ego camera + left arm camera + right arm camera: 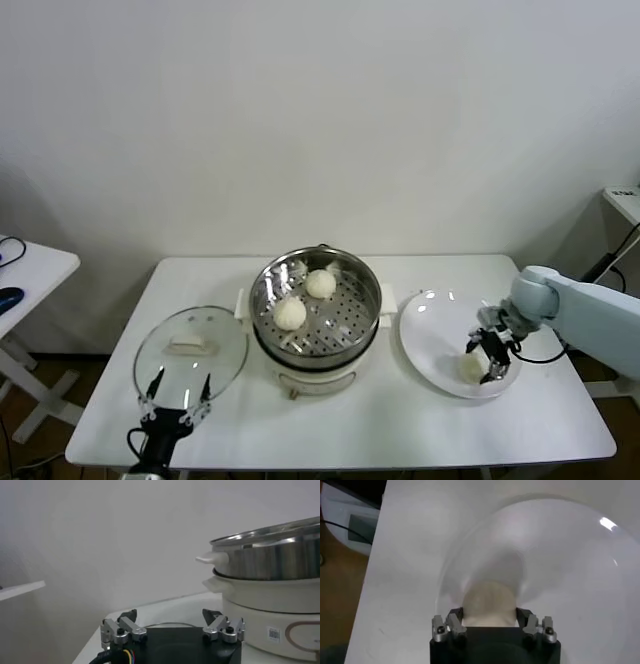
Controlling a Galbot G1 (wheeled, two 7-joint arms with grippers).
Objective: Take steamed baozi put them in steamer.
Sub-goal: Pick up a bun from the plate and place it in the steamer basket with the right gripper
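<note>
Nearest to us, low at the front edge of the table (380, 430), our left gripper (177, 395) waits with its fingers spread wide apart, just in front of the glass lid (190, 352) that lies flat on the table. Over on our right, the right gripper (490, 360) is down on the white plate (430, 325), its fingers (456, 622) closed against the two sides of one baozi (489, 605), which sits on the plate near its front right rim. Two more baozi (320, 284) (290, 314) rest on the perforated tray inside the steamer (315, 300), one toward the back and one nearer the left front, close together. That steamer stands mid-table, between the lid and the plate, its steel wall (270, 555) rising close beside our left gripper (172, 628) in the wrist view.
</note>
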